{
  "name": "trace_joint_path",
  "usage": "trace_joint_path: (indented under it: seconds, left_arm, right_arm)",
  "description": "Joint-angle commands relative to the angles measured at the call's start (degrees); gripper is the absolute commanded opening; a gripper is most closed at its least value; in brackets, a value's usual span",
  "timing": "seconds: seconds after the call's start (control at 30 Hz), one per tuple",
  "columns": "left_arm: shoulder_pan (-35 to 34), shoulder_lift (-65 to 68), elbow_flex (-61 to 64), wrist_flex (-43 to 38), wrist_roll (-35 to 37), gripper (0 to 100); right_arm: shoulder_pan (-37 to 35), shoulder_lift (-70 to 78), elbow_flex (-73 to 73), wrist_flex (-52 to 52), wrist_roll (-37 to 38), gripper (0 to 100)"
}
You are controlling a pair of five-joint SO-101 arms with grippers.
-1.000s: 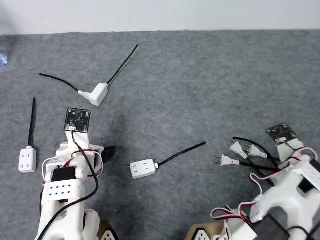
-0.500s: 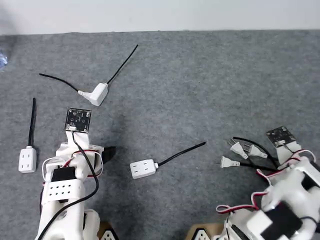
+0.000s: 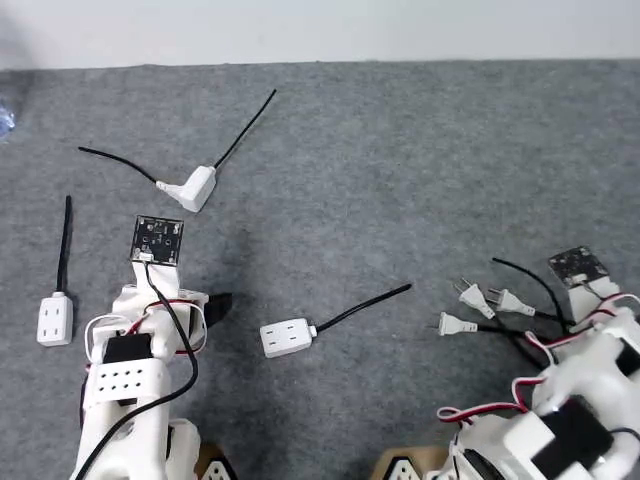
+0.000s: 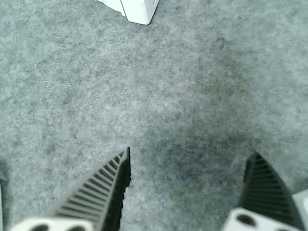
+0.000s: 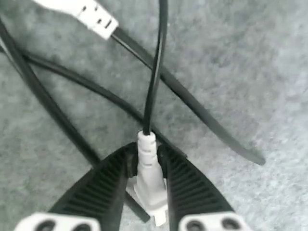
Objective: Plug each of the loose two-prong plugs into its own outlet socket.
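Plug (image 5: 145, 169) of smooth white plastic sits pinched in ribbed right jaws; left jaws gape.

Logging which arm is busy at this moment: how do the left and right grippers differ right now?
The left gripper is open, with grey carpet between its fingers; the right gripper is shut on a white plug. Crossed black cords lie by the right gripper, a white plastic part by the left gripper. Both have black ribbed fingers.
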Motion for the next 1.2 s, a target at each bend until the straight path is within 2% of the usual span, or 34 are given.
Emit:
trace_joint_path:
  seconds: [0.0,0.17,0.4,0.57,0.73,0.83,0.93,1.17]
  left_arm:
    - [0.5,-0.9,-0.2,0.1,-0.9,35]
    - [0.5,-0.8,-0.2,0.1,-0.9,35]
    - [0.5,-0.8,-0.2,0.1,-0.9,35]
    - [0.6,-0.8,-0.2,0.1,-0.9,35]
    - [0.6,-0.8,-0.2,0.1,-0.9,35]
    - [0.6,-0.9,-0.2,0.2,-0.8,35]
    - [0.6,-0.9,-0.2,0.3,-0.7,35]
    - [0.5,-0.9,-0.2,0.3,-0.6,35]
  right_arm:
    - [0.9,-0.5,-6.0,5.1,0.4,7.6]
    - [1.1,-0.5,-7.0,6.7,0.6,0.9]
    - [-0.4,-2.9,-9.0,9.9,-0.1,0.8]
    - [-3.6,-14.3,-19.3,24.6,-9.8,0.8]
    - [-11.0,-24.6,-21.8,34.9,-17.6,0.8]
    - [-15.2,-27.9,-21.8,39.3,-24.7,0.8]
    - [-20.9,-28.5,-20.9,41.7,-35.4,0.8]
    - [-42.2,-28.6,-8.1,33.9,-64.4,0.9]
